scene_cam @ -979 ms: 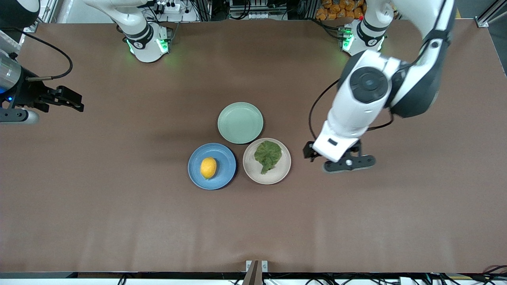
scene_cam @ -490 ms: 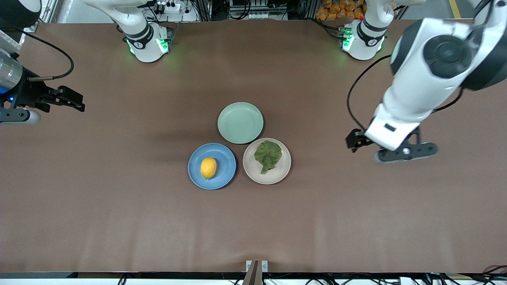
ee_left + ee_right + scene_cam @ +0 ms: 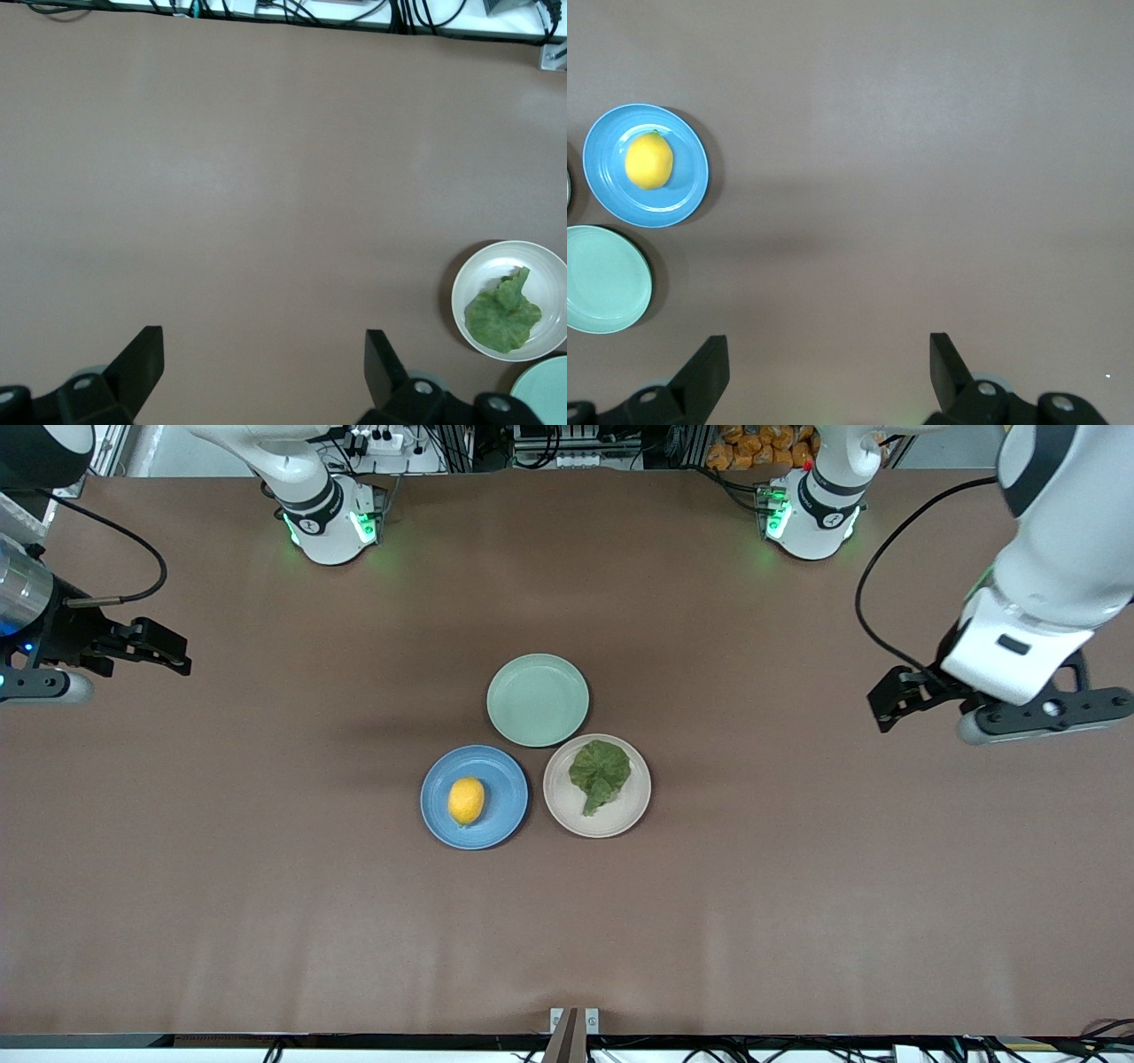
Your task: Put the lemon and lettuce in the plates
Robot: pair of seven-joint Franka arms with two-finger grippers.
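The yellow lemon (image 3: 466, 800) lies in the blue plate (image 3: 505, 817) at the table's middle; both also show in the right wrist view, lemon (image 3: 648, 161) on blue plate (image 3: 687, 190). The dark green lettuce (image 3: 600, 772) lies in the beige-pink plate (image 3: 620, 822), also in the left wrist view, lettuce (image 3: 503, 312) in plate (image 3: 469, 297). My left gripper (image 3: 890, 701) is open and empty, up over bare table at the left arm's end (image 3: 263, 354). My right gripper (image 3: 173, 654) is open and empty, over bare table at the right arm's end (image 3: 828, 359).
A pale green plate (image 3: 538, 700) sits empty, close to both other plates and farther from the front camera than they are. It shows in the right wrist view (image 3: 602, 279). Brown table (image 3: 797, 886) spreads all around the plates.
My left gripper has drawn away from the beige-pink plate toward the left arm's end of the table and risen. The right arm has hardly moved. Lemon and lettuce stay in their plates.
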